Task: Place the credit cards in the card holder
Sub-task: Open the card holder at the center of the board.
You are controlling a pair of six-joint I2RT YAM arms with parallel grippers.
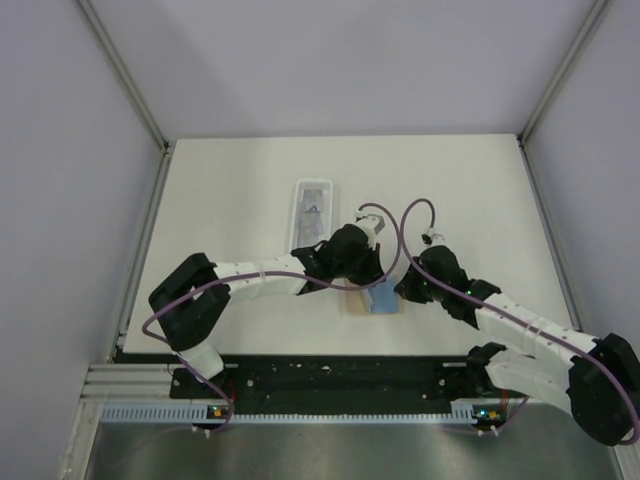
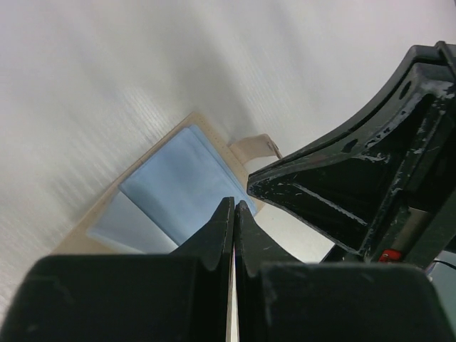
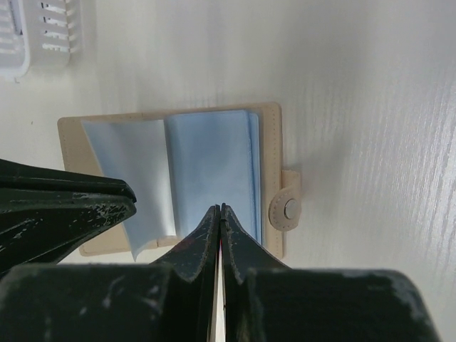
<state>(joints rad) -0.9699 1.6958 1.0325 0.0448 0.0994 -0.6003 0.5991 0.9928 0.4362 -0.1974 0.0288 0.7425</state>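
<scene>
Working at the open card holder [image 3: 206,164], you have the left gripper [image 2: 234,204] and right gripper [image 3: 219,209] clenched (nothing visibly pinched). Next, fetch a credit card [image 1: 313,212].

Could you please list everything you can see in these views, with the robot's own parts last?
table: one, white, beneath everything
card holder: one, tan outside, light blue inside, lying open on the table's near half
tray: one, white plastic, behind the card holder; greyish contents unclear
left end effector: one, black, shut, over the card holder
right end effector: one, black, shut, over the card holder
</scene>
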